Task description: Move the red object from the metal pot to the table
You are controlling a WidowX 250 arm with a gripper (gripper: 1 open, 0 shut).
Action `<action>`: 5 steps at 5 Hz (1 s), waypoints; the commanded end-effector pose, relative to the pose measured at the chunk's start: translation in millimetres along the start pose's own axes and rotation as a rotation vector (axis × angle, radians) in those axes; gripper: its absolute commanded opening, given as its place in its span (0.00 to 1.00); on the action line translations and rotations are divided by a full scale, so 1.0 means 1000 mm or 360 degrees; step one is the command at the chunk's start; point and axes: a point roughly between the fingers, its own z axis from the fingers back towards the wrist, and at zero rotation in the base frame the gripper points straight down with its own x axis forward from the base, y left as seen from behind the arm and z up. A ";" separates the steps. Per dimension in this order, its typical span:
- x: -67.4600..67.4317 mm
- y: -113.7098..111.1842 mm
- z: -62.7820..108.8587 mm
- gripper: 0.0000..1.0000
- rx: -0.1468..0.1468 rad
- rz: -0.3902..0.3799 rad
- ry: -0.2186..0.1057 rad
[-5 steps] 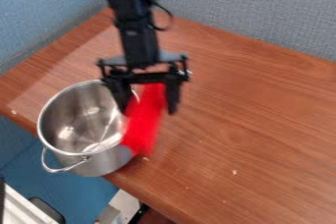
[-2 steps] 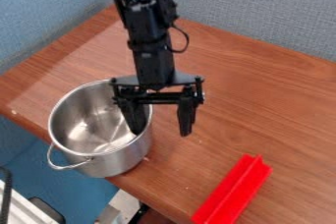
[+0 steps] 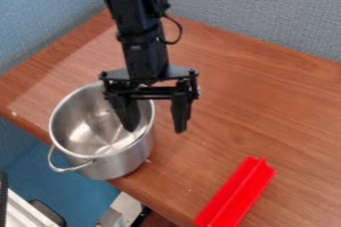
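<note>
Since a second ago the red object [image 3: 237, 193] has left the jaws and gone from beside the metal pot [image 3: 96, 131] to the near right part of the table [image 3: 253, 102], where it lies flat and well apart from the pot; between the last two frames it has not shifted, while the arm has lifted slightly.

Only one camera view is given. It shows the gripper [image 3: 152, 113] pointing almost straight down over the pot's right rim, jaws spread wide and holding nothing — one finger hangs over the pot's mouth, the other outside it. The pot looks empty.

By my judgement the move is finished, with only the retreat left: rise straight up first, so the inner finger clears the rim without knocking the pot.
</note>
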 end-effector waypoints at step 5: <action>-0.015 -0.007 -0.029 1.00 0.0046 0.0130 -0.0225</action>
